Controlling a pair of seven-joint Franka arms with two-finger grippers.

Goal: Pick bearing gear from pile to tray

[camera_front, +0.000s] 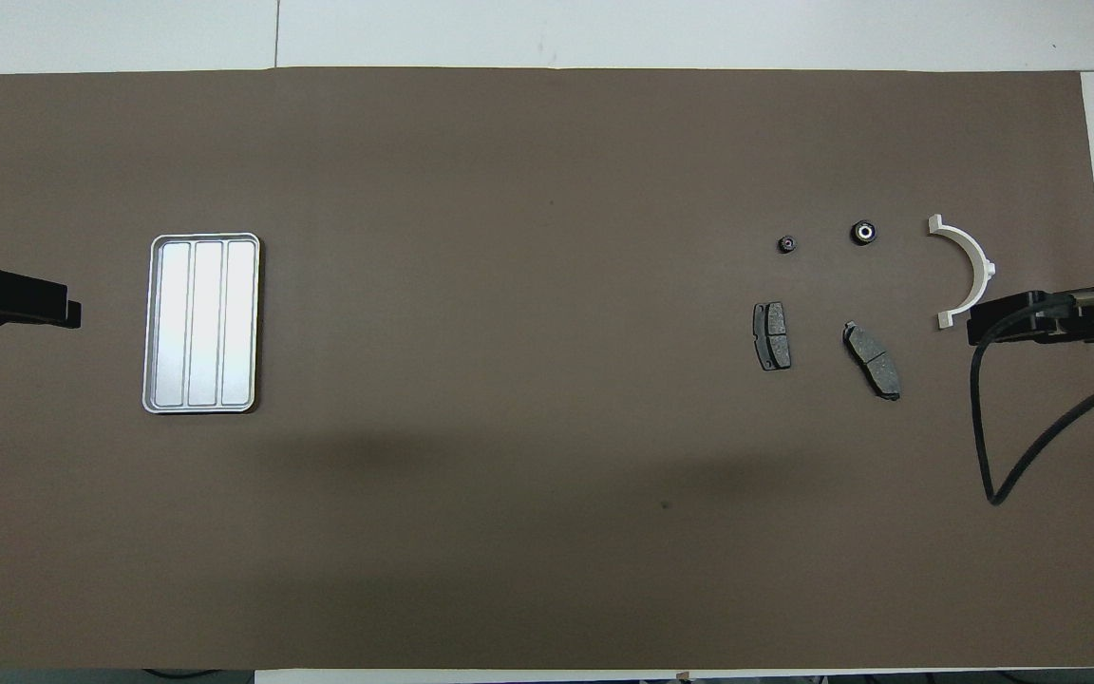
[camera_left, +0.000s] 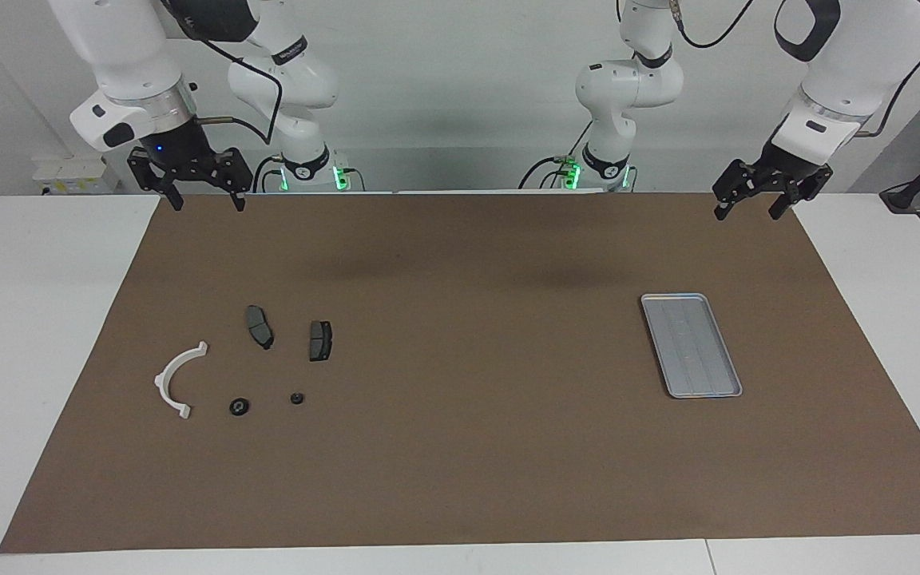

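Note:
The pile lies on the brown mat toward the right arm's end: a white half-ring [camera_left: 176, 379] [camera_front: 967, 271], two dark brake pads [camera_left: 259, 326] [camera_left: 320, 340], and two small black round pieces [camera_left: 239, 406] [camera_left: 297, 398], farther from the robots than the pads. The silver tray [camera_left: 691, 345] [camera_front: 202, 323] lies empty toward the left arm's end. My right gripper [camera_left: 209, 206] [camera_front: 974, 331] hangs open and empty, high over the mat's edge near its own base. My left gripper [camera_left: 747, 214] [camera_front: 72, 313] hangs open and empty over the mat's edge near the tray's end.
The brown mat [camera_left: 460, 447] covers most of the white table [camera_left: 21, 319]. A black cable [camera_front: 993, 456] loops down from the right arm's wrist.

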